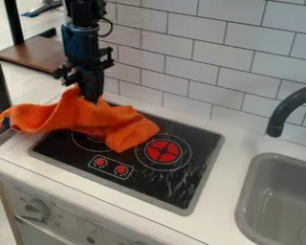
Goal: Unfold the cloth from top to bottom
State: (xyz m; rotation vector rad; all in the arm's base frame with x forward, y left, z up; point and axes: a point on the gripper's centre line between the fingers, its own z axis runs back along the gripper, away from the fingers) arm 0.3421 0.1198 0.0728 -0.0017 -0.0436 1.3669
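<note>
You have one orange cloth [85, 117], its raised crest pinched in your gripper's [91, 99] closed fingers, long axis crosswise beneath them, folded end below-right.

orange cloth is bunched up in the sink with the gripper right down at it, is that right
Not in the sink: the camera view shows the orange cloth bunched over part of the black stovetop. The gripper is indeed right down at it.
</note>
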